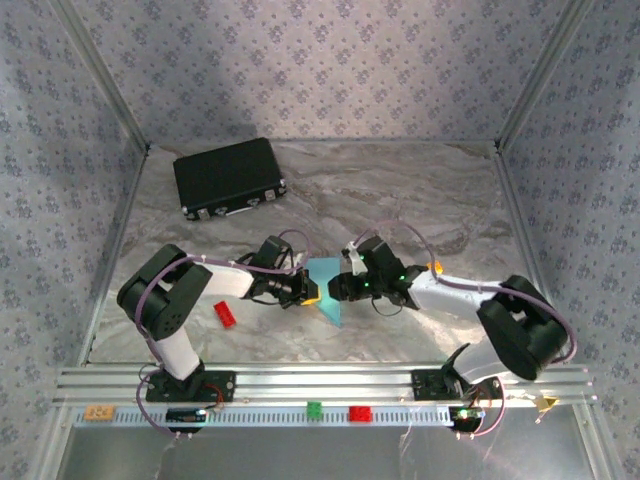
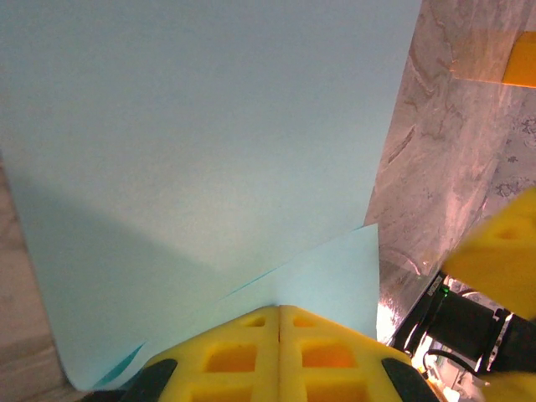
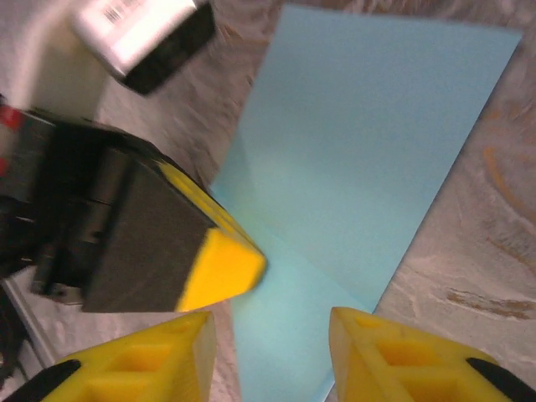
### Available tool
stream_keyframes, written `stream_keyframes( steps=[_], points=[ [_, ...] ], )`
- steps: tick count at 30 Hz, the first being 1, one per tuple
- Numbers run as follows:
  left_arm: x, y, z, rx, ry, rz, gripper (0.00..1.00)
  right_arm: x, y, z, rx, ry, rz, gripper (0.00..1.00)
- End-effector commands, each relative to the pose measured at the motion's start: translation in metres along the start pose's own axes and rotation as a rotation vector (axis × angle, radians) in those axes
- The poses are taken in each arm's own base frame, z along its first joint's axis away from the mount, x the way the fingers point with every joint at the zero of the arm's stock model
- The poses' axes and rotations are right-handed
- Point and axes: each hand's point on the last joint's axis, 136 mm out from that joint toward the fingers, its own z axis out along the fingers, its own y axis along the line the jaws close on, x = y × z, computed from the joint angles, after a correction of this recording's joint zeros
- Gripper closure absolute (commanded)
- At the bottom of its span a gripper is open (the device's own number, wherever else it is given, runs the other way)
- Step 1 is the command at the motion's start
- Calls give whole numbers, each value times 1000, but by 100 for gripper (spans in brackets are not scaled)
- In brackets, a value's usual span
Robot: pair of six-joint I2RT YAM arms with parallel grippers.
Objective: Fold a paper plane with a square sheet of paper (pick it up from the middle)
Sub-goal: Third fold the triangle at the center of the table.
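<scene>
The light-blue square sheet of paper (image 1: 328, 292) lies on the table between the two arms, folded over with a smaller flap (image 2: 335, 276) lying on the larger face (image 2: 209, 151). My left gripper (image 2: 280, 310) is shut on the paper at the fold, its yellow pads pressed together. It comes in from the left (image 1: 310, 290). My right gripper (image 3: 272, 331) is open, its yellow fingers (image 3: 381, 352) standing apart on either side of the paper's lower edge (image 3: 293, 335) without pinching it. It faces the left gripper from the right (image 1: 342, 288).
A black rectangular case (image 1: 230, 177) lies at the back left. A small red brick (image 1: 224, 313) sits on the table by the left arm. Green (image 1: 314, 409) and red (image 1: 359, 413) bricks rest on the front rail. Marbled table (image 1: 400, 190) lies open behind.
</scene>
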Motion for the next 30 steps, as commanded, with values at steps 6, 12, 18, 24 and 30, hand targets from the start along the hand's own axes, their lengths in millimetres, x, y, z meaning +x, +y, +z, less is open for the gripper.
stream_keyframes(
  steps=[6, 12, 18, 24, 30],
  points=[
    [5, 23, 4, -91, 7, -31, 100, 20, 33, -1, -94, 103, 42, 77],
    [4, 22, 4, -92, 7, -31, 100, 38, 44, 20, -92, 180, 32, 94],
    [4, 23, 4, -93, 7, -31, 100, 44, 46, 35, -60, 232, 27, 95],
    [5, 22, 4, -93, 8, -28, 100, 50, 35, 43, -4, 257, 37, 96],
    [4, 23, 4, -96, 8, -27, 100, 63, 23, 46, 28, 290, 50, 95]
  ],
)
